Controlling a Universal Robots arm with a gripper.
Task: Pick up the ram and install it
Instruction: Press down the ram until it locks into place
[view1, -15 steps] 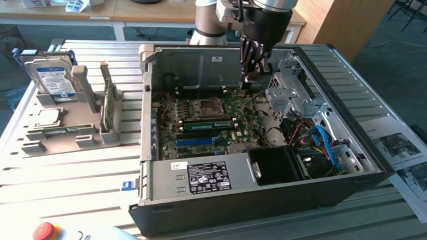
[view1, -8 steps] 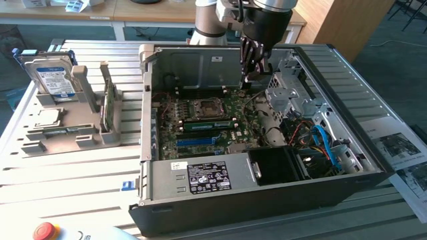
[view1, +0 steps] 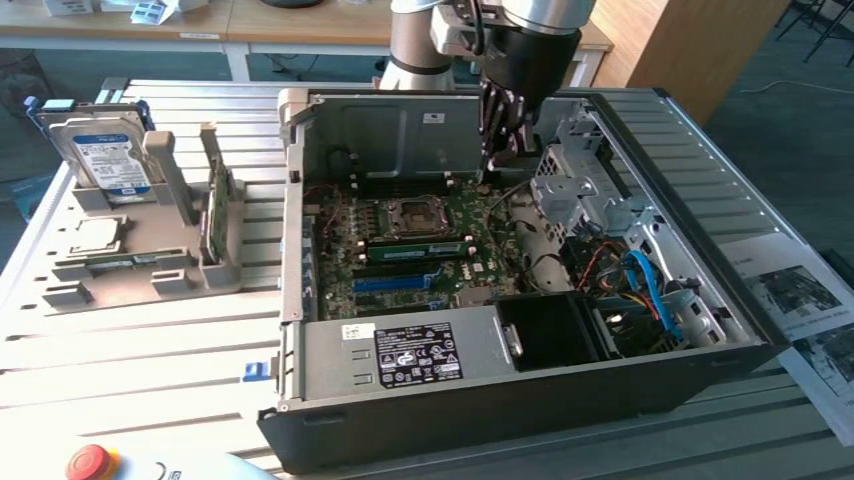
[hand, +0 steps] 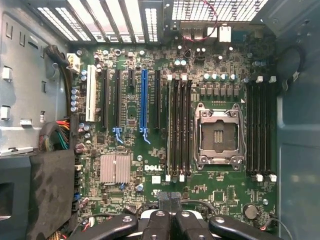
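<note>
**Jaws shut and empty over the board, ram in a slot**

Our gripper (hand: 170, 204) hangs with its jaws pressed together and nothing between them, above the edge of the board (hand: 130, 195) inside the case (view1: 534, 400). Below them, past the socket (view1: 407, 215), a green ram (view1: 416, 250) lies in a slot. We cannot tell whether its clips have latched.

We judge the step in hand to be seating. The closed tips would serve best as a flat pusher, set square on the stick's top edge. They should press straight down and evenly along its length so that neither end rides up.

Close beside the jaws stands the drive cage (view1: 577, 190), with blue cables (view1: 643, 280) beyond it, and both would crowd any sideways drift. Well away from the jaws, outside the case, a rack (view1: 160, 270) holds a second green stick (view1: 214, 205) upright, a hard drive (view1: 110, 160) and a chip (view1: 94, 235).
</note>
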